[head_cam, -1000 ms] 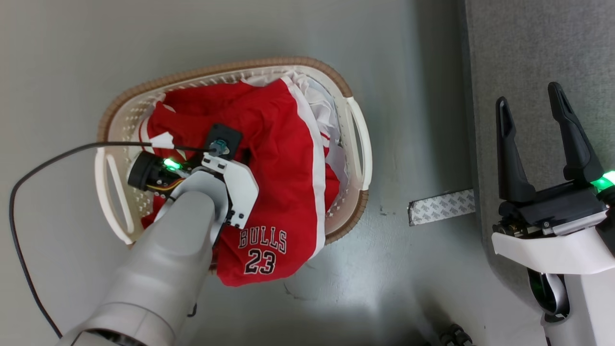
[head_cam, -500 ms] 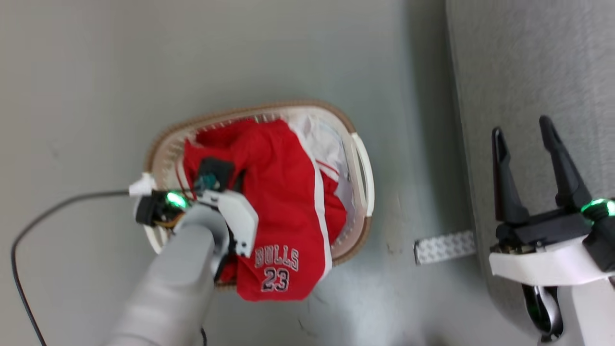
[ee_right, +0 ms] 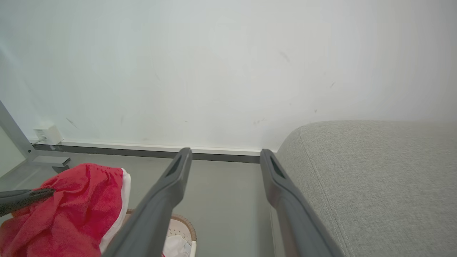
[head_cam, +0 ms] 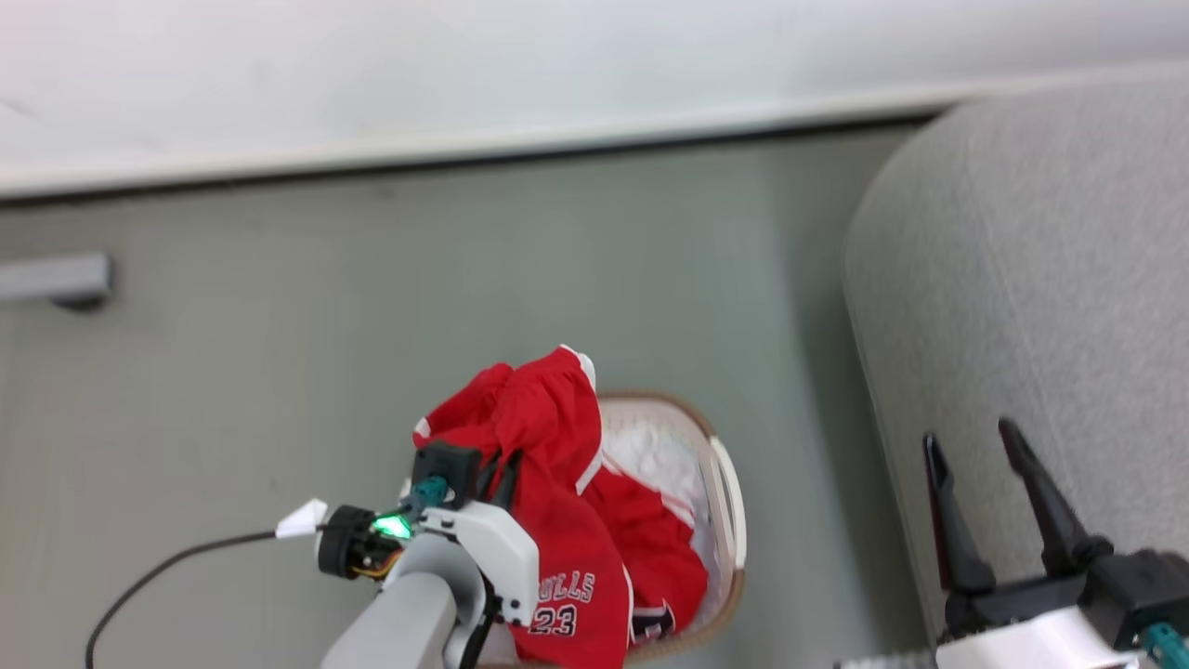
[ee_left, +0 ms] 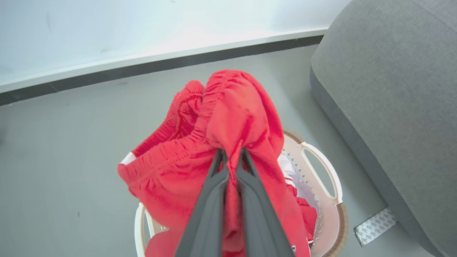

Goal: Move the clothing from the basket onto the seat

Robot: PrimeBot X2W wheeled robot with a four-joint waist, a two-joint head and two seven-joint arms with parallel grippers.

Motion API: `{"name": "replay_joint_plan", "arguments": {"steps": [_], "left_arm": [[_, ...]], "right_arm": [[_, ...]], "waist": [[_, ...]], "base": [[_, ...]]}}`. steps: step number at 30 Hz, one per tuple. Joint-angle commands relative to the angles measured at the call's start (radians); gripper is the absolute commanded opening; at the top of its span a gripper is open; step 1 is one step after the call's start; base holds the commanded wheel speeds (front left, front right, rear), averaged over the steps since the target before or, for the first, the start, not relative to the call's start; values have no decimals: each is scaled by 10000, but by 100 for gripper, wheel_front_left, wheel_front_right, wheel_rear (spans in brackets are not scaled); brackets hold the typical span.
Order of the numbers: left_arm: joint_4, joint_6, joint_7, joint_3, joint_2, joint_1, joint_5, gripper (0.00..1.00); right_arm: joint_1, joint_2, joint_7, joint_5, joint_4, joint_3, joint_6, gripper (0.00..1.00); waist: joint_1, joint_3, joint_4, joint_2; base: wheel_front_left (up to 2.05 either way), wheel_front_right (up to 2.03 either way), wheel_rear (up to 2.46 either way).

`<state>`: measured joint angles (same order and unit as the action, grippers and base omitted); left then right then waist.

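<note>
Red fabric is the whole story on the left side: the left gripper point(ee_left: 230, 151) has its jaws pinched nearly together on a fold of the clothing point(ee_left: 235, 107), so the shorts hang bunched from the fingertips with the "23" end draping down into the basket point(head_cam: 729, 492). Grabbing a fold makes sense to me, since a soft thing like that just dangles from wherever you pinch it. More red and some white stuff sits down in the basket underneath, so I'd say the job is barely started. A strip of grey floor point(head_cam: 799, 325) separates the basket from the seat point(head_cam: 1022, 279) on the right, which has none of the clothing on it that I can see. The right gripper point(head_cam: 967, 432) hovers by the seat's near edge, jaws spread wide and holding nothing, probably parked out of the way while the left arm does the carrying.
</note>
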<state>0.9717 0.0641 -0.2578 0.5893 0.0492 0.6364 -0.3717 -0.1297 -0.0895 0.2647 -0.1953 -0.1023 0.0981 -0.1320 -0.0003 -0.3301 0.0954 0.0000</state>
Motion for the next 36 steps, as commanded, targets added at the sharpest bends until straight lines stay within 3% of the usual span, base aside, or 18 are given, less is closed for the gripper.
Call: {"name": "replay_joint_plan", "arguments": {"steps": [1,7,18,26,36], "left_arm": [[-212,106,-61,23,29,-307,-111,0],[-1115,407,-54,-56,103,-848,-363,0],[-3676,993,635,-340,968,-1584,-562,0],[-5450,1406,1419,-468,1600,-2082,-629,0],[-6599,1723,1896,-493,2056,-2508,-682,0]], "right_arm": [[337,9,-4,-122,-97,-25,25,100],[1189,56,-4,-133,-284,-75,25,100],[2001,12,-4,9,-433,-59,25,100],[2101,-41,-4,-8,-438,-6,23,100],[2155,-79,-4,-15,-389,77,25,100]], "waist": [[3,1519,-457,0],[3,2641,-536,0],[3,3741,-506,0],[3,4085,-486,0],[3,4174,-555,0]], "base": [[0,0,0],[0,0,0],[0,0,0],[0,0,0],[0,0,0]]}}
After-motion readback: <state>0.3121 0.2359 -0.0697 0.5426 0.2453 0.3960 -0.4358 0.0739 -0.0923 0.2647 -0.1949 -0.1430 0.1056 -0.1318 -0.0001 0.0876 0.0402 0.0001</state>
